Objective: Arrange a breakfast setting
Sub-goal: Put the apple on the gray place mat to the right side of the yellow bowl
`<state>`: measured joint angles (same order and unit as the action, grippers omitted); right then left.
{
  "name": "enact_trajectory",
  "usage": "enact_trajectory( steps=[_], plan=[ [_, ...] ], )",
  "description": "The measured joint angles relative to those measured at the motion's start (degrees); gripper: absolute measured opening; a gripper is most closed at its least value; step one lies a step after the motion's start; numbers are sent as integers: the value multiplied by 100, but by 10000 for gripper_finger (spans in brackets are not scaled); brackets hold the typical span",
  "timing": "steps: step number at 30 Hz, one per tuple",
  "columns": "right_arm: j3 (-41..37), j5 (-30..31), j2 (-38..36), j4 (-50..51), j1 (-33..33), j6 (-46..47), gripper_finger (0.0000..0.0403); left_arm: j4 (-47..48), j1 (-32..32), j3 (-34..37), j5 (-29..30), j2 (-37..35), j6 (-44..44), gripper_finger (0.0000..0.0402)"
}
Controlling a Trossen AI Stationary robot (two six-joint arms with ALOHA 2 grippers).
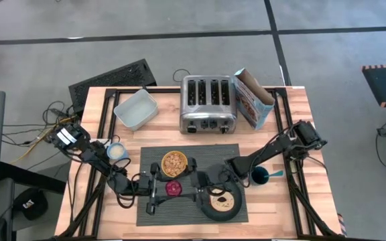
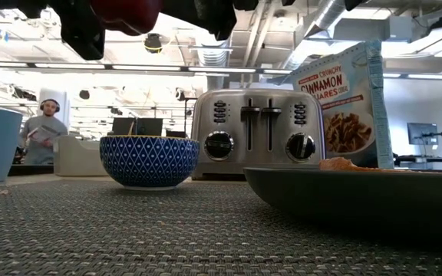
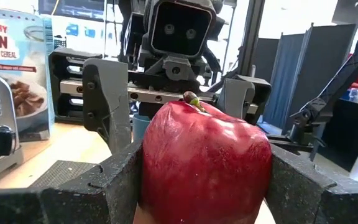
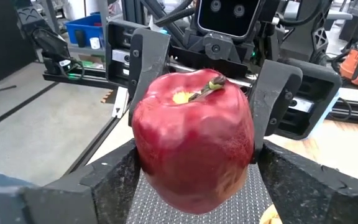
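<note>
A red fruit (image 1: 174,189) with a short stem hangs above the dark ribbed placemat (image 1: 154,161), between my two grippers. My left gripper (image 1: 163,190) comes from the table's left and my right gripper (image 1: 191,186) from its right; the left is shut on the fruit, the right still closing around it. The fruit shows at the top of the low view (image 2: 125,11). On the mat stand a bowl of cereal (image 1: 174,162) and a dark plate (image 1: 206,209) carrying a bagel (image 1: 221,199). A dark blue cup (image 1: 260,176) stands right of the mat, with a blue spoon handle (image 1: 275,174) sticking out. My left gripper pinches the fruit's two sides (image 3: 151,180) between its two fingers (image 3: 104,186). The fingers lie level, coming from the table's left. The fruit is upright, stem up, lifted clear of the mat. My right gripper has the same fruit between its two fingers (image 4: 107,180), on its lower sides (image 4: 143,163). The fingers lie level, coming from the table's right, opposite the left gripper's fingers (image 4: 146,68). The fruit stays upright and clear of the mat.
A chrome toaster (image 1: 208,104), an open cereal box (image 1: 252,97) and a pale blue tub (image 1: 136,109) stand at the far side. A small light-blue cup (image 1: 117,151) stands left of the mat. Bare wood lies at the near left and near right.
</note>
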<state>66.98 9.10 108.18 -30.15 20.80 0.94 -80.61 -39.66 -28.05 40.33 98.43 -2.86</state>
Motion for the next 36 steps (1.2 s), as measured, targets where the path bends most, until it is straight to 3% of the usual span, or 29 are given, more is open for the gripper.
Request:
enact_trajectory(
  steps=[5,12,17,22,31,36],
  plan=[
    [0,17,-2,12,-11,-75,296,4,0,0,41,0,106,273],
    [3,23,-126,306,-37,-92,291,30,-45,-5,128,2,126,314],
    [11,212,-497,1075,-14,-113,282,261,-218,-13,357,-212,379,321],
    [-40,499,-1060,2214,49,106,274,1145,-403,-13,764,-605,278,322],
    [-1205,951,-2166,2640,10,752,265,1584,-433,-11,812,-815,121,322],
    [-2162,1052,-2371,1884,-229,931,264,1610,-402,-7,812,-815,112,323]
  ],
)
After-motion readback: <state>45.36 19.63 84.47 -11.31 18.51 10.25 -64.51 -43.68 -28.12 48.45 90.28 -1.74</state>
